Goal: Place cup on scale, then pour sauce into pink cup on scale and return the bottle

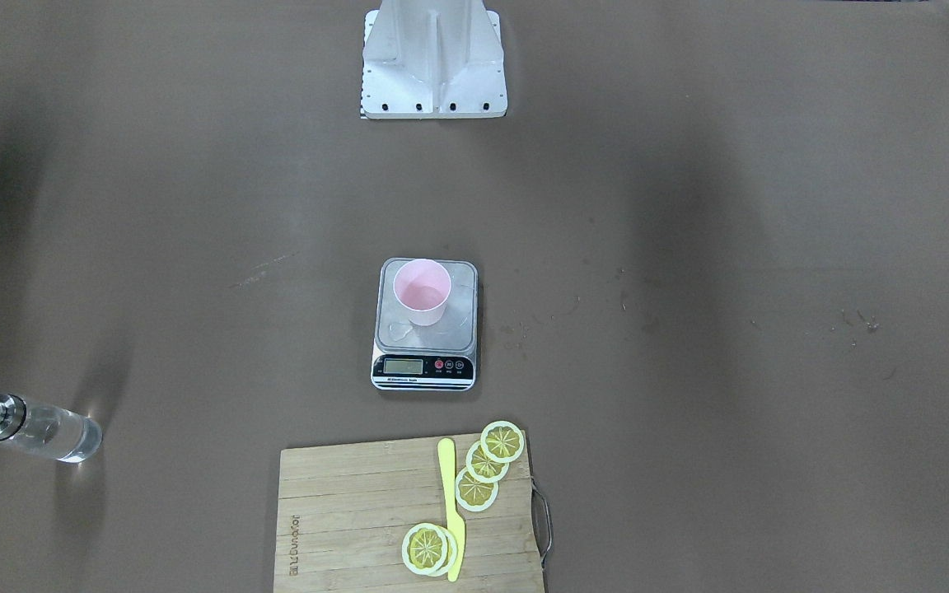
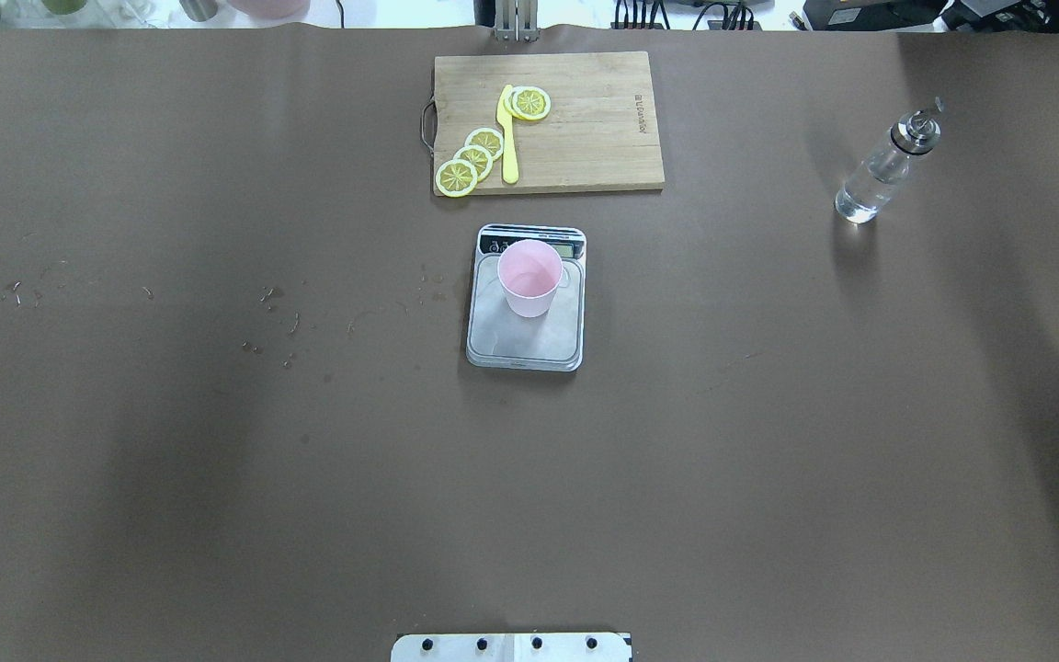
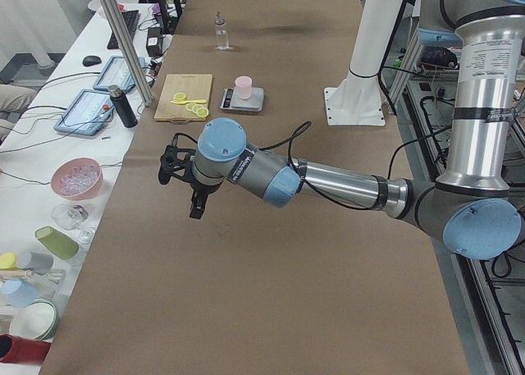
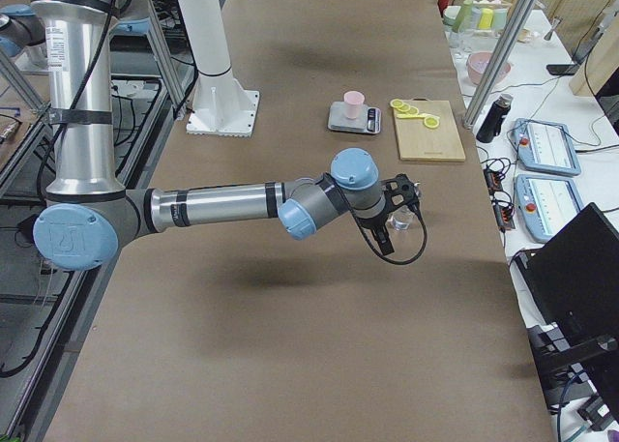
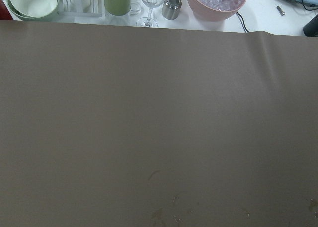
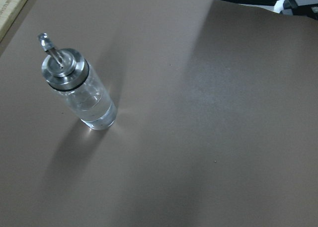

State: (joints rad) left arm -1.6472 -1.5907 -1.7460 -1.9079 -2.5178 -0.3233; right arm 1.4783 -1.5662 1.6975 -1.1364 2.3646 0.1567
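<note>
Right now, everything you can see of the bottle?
The bottle is small, clear glass, cylindrical, with a silver metal pour-spout cap over a dark collar. It holds clear liquid; the level is hard to read. It stands upright on the brown table, far on the robot's right, apart from the scale. Nothing else touches it.

Pale-pink cup [image 1: 422, 292]; silver-and-black scale [image 1: 454, 325]; clear bottle [image 1: 50, 434]; yellow knife [image 1: 451, 511]; brown table [image 1: 689, 371].

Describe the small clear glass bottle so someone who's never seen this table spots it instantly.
Find the wooden cutting board at the brown table's far edge in the overhead view, then look right. The small clear glass bottle stands alone there. Its see-through body and silver pour-spout cap set it apart.
</note>
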